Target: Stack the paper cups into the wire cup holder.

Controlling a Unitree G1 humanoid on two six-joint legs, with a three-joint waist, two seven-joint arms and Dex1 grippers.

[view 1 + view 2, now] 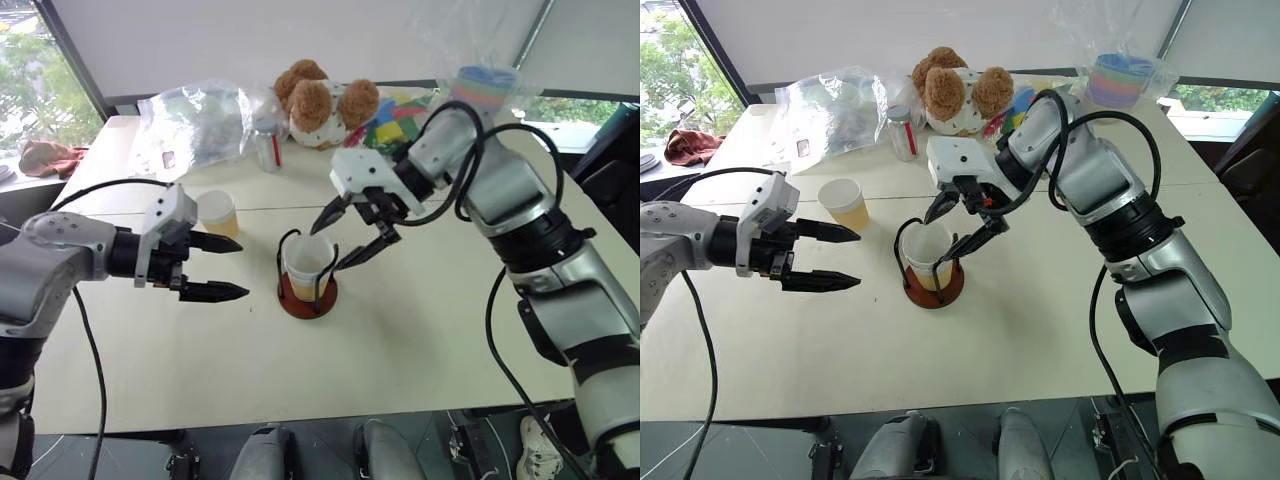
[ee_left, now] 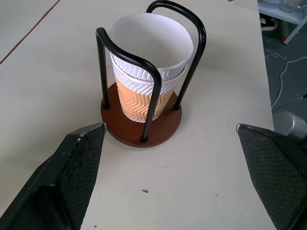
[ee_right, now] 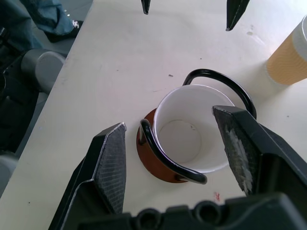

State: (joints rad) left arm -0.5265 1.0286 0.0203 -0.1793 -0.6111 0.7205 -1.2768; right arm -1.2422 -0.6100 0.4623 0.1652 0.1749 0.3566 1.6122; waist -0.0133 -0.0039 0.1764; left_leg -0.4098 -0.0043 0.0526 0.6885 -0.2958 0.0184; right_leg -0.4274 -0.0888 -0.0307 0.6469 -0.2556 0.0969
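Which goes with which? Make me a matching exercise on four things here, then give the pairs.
Things:
1. wire cup holder
2. lone paper cup
3. left gripper
4. teddy bear

Places or states:
A. at the table's far side, beside a plastic bag
B. open, empty, pointing toward the holder
C. holds two nested cups
D. upright on the table, beyond the left gripper

Pairs: 1-C, 2-D, 3-B, 4-A

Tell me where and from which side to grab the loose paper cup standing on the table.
Grip the loose paper cup across its ribbed sleeve, just below the white rim. It stands upright, apart from the wire cup holder. The open left gripper is nearest, so a level approach from the robot's left side probably suits best.
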